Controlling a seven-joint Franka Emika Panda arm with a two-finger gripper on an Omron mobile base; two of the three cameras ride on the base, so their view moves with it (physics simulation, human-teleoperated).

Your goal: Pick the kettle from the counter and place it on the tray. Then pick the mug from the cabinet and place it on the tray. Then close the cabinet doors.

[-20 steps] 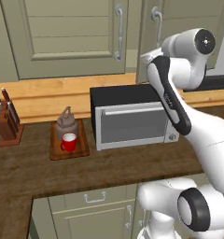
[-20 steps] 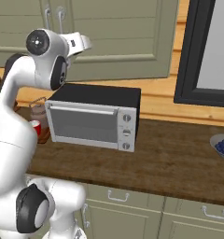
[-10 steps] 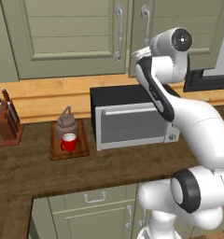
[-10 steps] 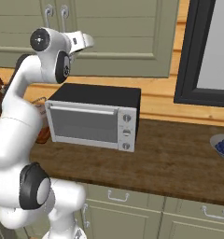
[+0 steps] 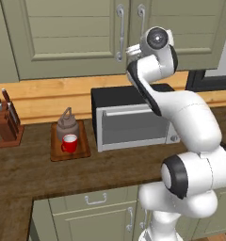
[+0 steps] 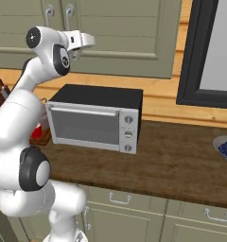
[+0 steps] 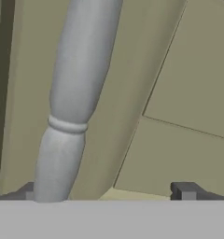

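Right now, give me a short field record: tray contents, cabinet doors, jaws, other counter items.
tray contents: kettle and mug both on the tray
cabinet doors: both look shut
gripper: jaws open, holding nothing, at the silver handle of one door
counter: also carries a microwave and a knife block

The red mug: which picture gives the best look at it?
The left base view: the mug stands in plain sight on the tray, in front of the kettle. In the right base view just a red sliver peeks past the robot's arm.
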